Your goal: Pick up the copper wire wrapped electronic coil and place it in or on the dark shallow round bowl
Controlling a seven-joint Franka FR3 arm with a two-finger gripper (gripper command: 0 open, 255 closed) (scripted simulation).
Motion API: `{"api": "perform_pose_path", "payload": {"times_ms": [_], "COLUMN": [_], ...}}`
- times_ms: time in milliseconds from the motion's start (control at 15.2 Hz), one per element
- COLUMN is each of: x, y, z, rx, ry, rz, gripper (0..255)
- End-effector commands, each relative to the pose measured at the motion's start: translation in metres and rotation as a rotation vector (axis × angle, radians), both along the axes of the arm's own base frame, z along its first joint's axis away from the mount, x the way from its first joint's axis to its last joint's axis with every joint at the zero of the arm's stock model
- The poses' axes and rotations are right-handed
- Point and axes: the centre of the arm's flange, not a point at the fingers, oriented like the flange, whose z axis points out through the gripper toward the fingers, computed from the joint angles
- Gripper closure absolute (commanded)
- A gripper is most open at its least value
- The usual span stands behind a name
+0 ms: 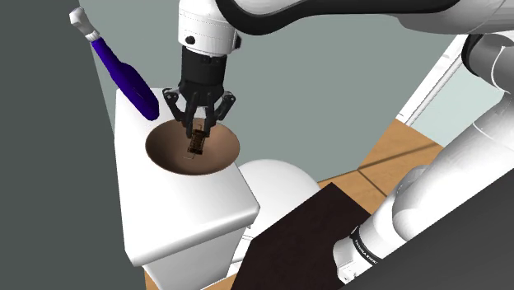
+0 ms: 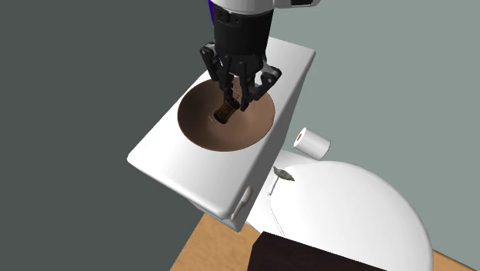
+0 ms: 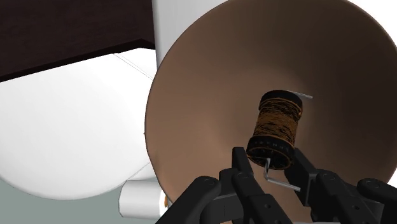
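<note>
Gripper (image 3: 269,156): clenched on copper-wound coil (image 3: 277,121), whose near end its fingers partly hide. Brown shallow bowl (image 3: 203,95) beneath, on toilet tank lid (image 1: 181,206). Blue-handled object (image 1: 123,74): unidentifiable.

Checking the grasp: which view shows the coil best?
The wrist view: the copper coil shows its windings plainly, its end clasped by the tool, over the brown bowl. The shoulder and second exterior views show it small, partly hidden by the tool.
</note>
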Motion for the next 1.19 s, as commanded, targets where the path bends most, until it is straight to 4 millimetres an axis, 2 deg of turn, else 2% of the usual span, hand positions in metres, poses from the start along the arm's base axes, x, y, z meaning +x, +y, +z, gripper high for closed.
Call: {"api": "perform_pose_path", "payload": {"times_ms": [0,66,396,660,1122], "x": [0.0,0.0,0.0,0.002,0.002], "y": [0.0,0.0,0.0,-0.003,-0.003], "z": [0.0,0.0,0.0,0.05,0.05], "rx": [0.0,0.0,0.0,0.0,0.0], "ry": [0.0,0.0,0.0,0.0,0.0], "rz": [0.0,0.0,0.0,0.0,0.0], "gripper": [255,0,0,0,0]}}
